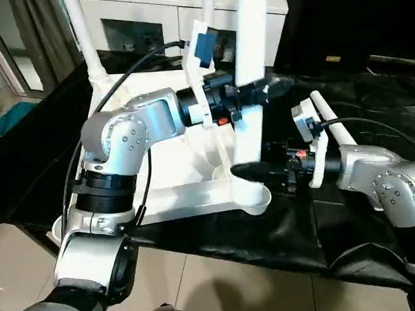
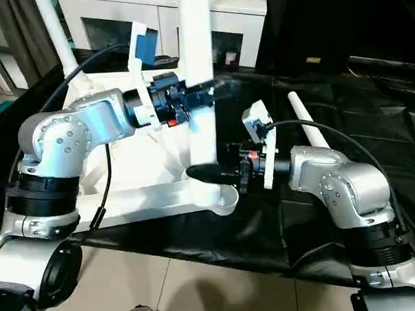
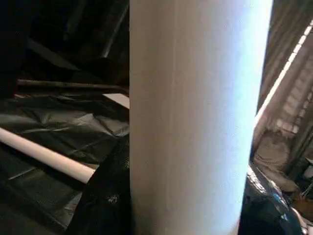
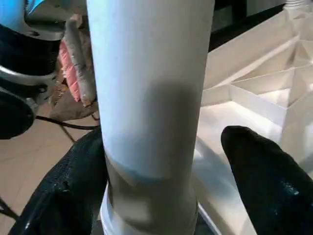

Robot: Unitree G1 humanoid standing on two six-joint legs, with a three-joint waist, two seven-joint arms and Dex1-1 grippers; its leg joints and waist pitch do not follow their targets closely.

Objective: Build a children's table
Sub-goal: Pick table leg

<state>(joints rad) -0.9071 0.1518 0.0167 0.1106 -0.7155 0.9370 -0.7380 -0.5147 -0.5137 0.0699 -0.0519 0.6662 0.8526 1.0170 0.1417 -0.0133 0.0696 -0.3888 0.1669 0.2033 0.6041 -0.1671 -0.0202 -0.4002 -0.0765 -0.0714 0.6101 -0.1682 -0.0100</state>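
Left eye view: the upturned ribbed table top (image 1: 173,164) lies on black sheeting (image 1: 371,121), two legs (image 1: 85,37) already standing at its far corners. The left gripper (image 1: 249,95) pinches a smooth upright leg (image 1: 248,64) over the near rounded socket (image 1: 254,198); the right gripper (image 2: 208,173) straddles its base, one finger apart. Another tapered leg (image 1: 334,126) waits.

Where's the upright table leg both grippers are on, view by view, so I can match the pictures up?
Left eye view: the upright leg stands centre-right, over the tabletop's near corner socket.
Right eye view: just left of centre, above that socket.
Left wrist view: the wide white column up the middle.
Right wrist view: the white column between the black fingers.
Shared landmark: the loose leg on the black sheet.
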